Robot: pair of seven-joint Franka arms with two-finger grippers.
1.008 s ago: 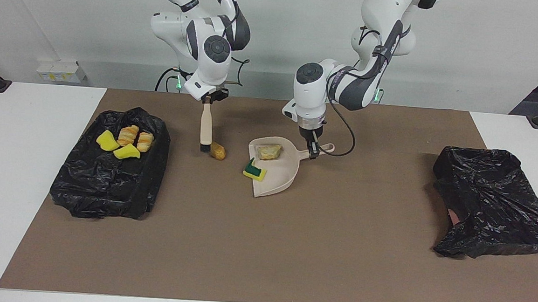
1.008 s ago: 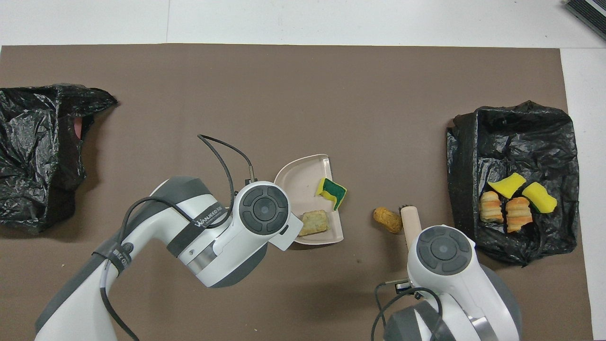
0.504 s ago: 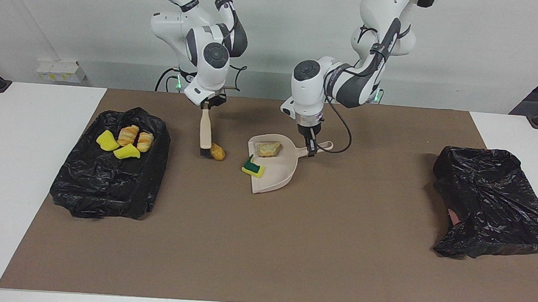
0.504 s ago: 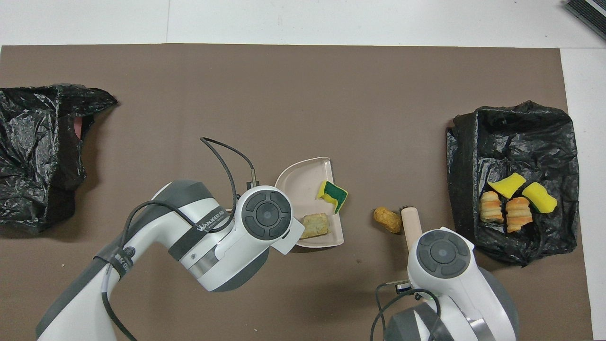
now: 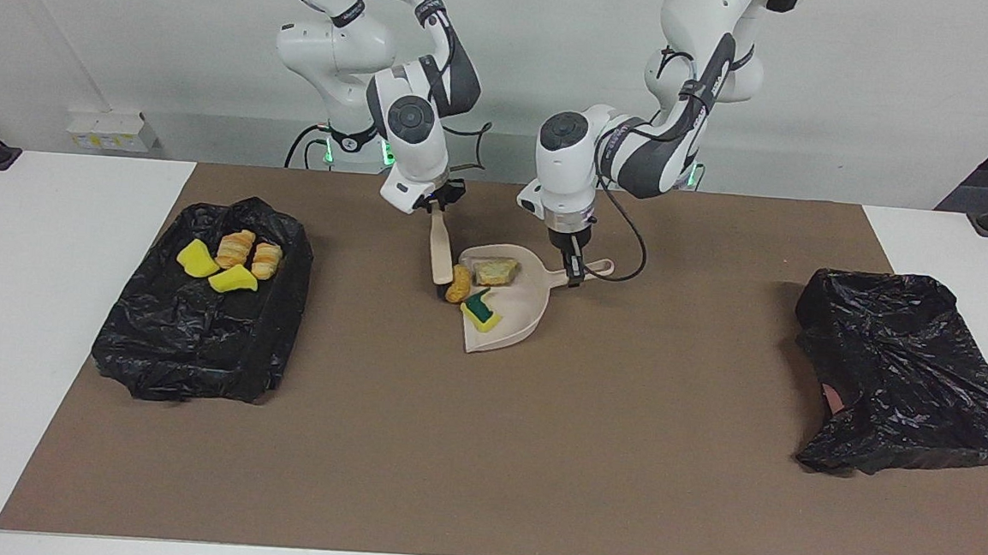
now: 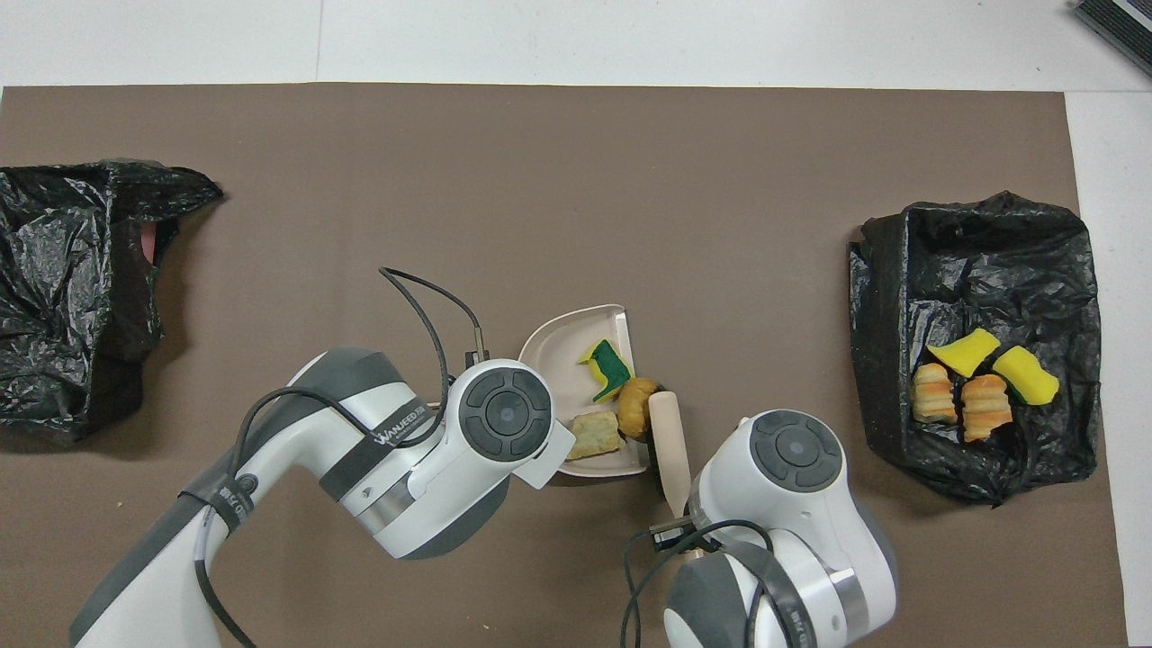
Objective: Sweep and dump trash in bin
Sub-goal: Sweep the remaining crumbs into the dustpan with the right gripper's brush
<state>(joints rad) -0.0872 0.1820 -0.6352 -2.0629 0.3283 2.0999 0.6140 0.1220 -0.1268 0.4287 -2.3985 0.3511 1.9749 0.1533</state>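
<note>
Right tool [image 5: 437, 205]: clamped on the handle top of a brush [image 5: 440, 255], bristles down on the brown mat [image 5: 483, 448] at the dustpan's open edge.
Left tool [image 5: 576, 270]: clenched on the dustpan's handle, over the mat's middle.
Dustpan [image 5: 519, 318]: beige, flat on the mat, mouth toward the right arm's end.
Trash, in the pan: tan bread chunk [image 5: 494, 271] nearest the robots; green-and-yellow sponge piece [image 5: 483, 309] farther out.
Trash, at the pan's mouth: orange-brown lump [image 5: 459, 283] touching the bristles.
Trash, binned: two yellow sponge bits and two bread rolls in the black-lined bin [image 5: 198, 354], right arm's end.
Second black bag [image 5: 908, 371]: crumpled, left arm's end of the counter [image 5: 38, 301].
</note>
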